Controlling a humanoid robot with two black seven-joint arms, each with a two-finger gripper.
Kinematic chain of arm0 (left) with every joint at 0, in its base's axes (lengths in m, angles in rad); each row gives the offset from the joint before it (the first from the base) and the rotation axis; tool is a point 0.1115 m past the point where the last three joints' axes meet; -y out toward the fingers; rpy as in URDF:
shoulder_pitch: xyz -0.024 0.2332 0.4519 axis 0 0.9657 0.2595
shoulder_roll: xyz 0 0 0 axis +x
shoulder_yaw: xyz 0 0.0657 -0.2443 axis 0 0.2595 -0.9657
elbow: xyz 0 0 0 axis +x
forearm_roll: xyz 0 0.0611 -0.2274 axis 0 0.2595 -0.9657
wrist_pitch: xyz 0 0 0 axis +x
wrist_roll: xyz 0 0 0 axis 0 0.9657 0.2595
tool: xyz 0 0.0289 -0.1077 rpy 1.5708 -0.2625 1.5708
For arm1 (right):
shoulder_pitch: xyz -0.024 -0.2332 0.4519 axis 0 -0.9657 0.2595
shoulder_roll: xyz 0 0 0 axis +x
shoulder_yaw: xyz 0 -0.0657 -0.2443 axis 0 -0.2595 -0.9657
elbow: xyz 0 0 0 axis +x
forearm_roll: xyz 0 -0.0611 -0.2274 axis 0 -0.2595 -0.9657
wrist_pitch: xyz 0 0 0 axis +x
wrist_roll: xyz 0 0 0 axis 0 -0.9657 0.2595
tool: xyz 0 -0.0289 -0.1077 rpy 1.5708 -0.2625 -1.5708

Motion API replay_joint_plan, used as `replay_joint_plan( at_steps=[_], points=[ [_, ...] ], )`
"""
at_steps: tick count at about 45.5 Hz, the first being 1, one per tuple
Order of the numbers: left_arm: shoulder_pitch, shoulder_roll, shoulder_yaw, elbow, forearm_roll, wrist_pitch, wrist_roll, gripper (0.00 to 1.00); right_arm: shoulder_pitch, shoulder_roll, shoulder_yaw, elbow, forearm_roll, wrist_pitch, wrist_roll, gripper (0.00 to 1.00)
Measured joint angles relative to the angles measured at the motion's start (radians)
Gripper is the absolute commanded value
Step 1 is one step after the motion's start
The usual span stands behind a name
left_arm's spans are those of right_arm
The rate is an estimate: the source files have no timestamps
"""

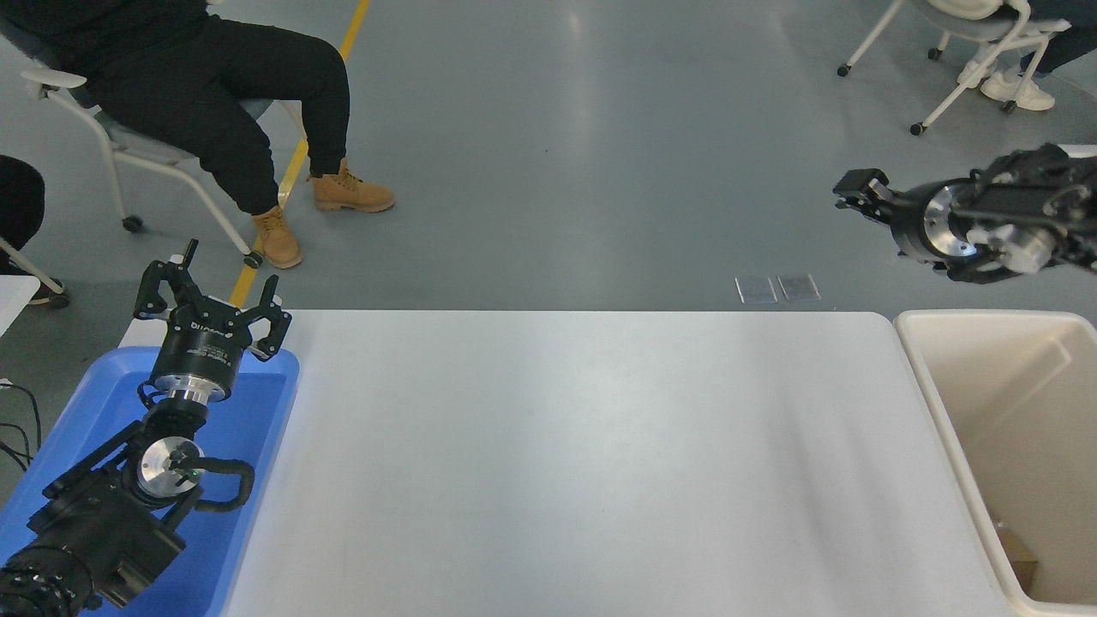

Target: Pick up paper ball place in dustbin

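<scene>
Blue tray [257,411] at the desk's [583,446] near-left corner, under the parked left gripper [210,291], fingers spread wide over the tray's far edge. Person [197,86] seated on a chair beyond the far-left corner. Dustbin [943,411] just off the desk's right end, rim level with the desktop, with a tan cardboard box low in the near corner. Broad bare desktop between tray and dustbin. Right gripper [857,193] raised high beyond the dustbin's far rim, pointing left; cannot tell how its fingers stand.
</scene>
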Motion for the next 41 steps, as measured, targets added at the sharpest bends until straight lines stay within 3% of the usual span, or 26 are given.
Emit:
replay_joint_plan(
  at_steps=[13,28,41],
  points=[
    [0.001,0.000,0.000,0.000,0.000,0.001,0.000,0.99,0.229,-0.020,-0.046,0.228,-0.036,0.180,-0.056,1.00],
    [0.001,0.000,0.000,0.000,0.000,0.002,0.000,0.99,0.425,-0.063,-0.005,0.320,-0.065,0.486,-0.071,1.00],
    [0.001,0.000,0.000,0.000,0.000,0.003,0.000,0.99,0.477,-0.083,0.022,0.336,-0.089,0.621,-0.076,1.00]
  ],
)
